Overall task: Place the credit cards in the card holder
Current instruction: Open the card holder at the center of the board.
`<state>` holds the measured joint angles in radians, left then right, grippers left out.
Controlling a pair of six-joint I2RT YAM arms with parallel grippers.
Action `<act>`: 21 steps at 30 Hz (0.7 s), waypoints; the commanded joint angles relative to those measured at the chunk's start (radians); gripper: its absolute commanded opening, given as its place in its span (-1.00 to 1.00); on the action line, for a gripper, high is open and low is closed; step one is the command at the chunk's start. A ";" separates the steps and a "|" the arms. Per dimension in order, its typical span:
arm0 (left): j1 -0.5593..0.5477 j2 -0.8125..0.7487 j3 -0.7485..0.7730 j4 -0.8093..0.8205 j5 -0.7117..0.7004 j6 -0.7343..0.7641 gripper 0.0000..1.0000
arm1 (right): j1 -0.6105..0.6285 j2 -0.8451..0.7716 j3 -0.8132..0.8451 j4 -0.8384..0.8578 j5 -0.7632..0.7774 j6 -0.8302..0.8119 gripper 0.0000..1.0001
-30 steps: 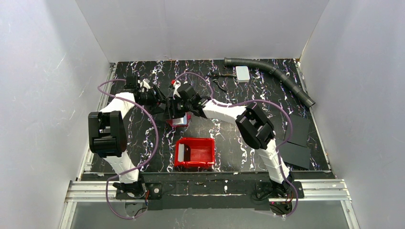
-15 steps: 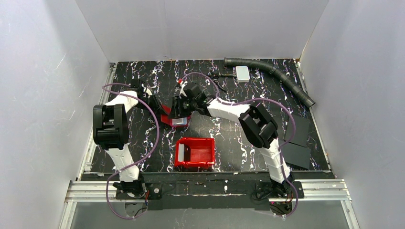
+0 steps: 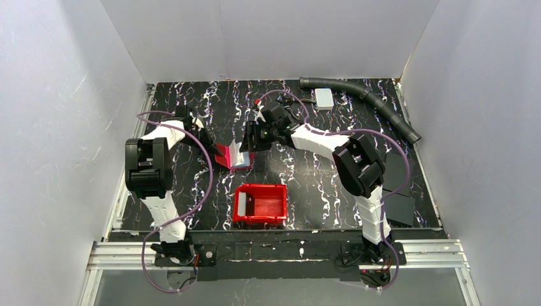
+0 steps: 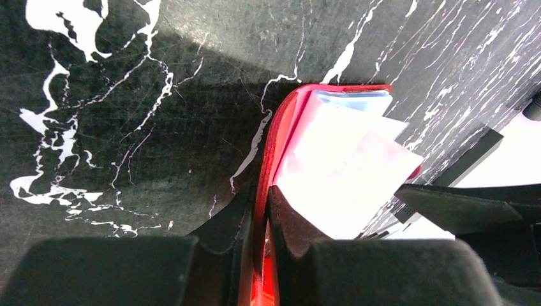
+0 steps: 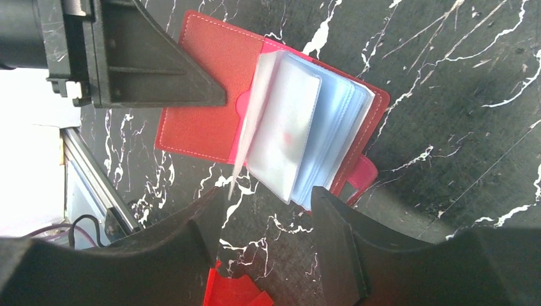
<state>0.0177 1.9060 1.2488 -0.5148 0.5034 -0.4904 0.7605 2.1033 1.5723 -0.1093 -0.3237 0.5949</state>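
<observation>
The card holder (image 3: 233,155) lies open on the black marble table, a dark red wallet with pale blue-white sleeves (image 5: 300,134) fanned up. My left gripper (image 4: 260,191) is shut on the edge of its left cover (image 4: 281,137), which stands raised. My right gripper (image 5: 268,207) hangs open just beside the sleeves, with nothing between its fingers; in the top view it (image 3: 251,143) is at the wallet's right. One pale credit card (image 3: 242,203) leans against the left wall of the red bin (image 3: 271,218).
The red bin sits near the front, below the wallet. A white box (image 3: 324,97) and a grey ribbed hose (image 3: 367,101) lie at the back right. Black flat sheets (image 3: 395,191) rest by the right wall.
My left gripper closed onto the wallet's left cover, which now stands up. My right gripper drew back to the right off the wallet and opened a little wider.
</observation>
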 commanded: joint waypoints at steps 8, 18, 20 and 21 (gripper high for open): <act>-0.003 0.028 0.029 -0.030 -0.003 0.012 -0.95 | 0.005 0.057 0.042 0.039 -0.050 0.024 0.13; -0.003 0.034 0.031 -0.016 0.022 0.000 -0.95 | 0.008 0.087 0.045 0.114 -0.099 0.085 0.02; -0.003 0.034 0.029 -0.007 0.031 -0.006 -0.95 | 0.011 0.096 0.047 0.150 -0.112 0.105 -0.05; -0.003 0.035 0.028 -0.001 0.036 -0.010 -0.95 | 0.015 0.107 0.053 0.160 -0.117 0.112 -0.06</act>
<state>0.0177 1.9423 1.2575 -0.5159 0.5137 -0.4946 0.7647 2.1750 1.5768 -0.0410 -0.3992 0.6636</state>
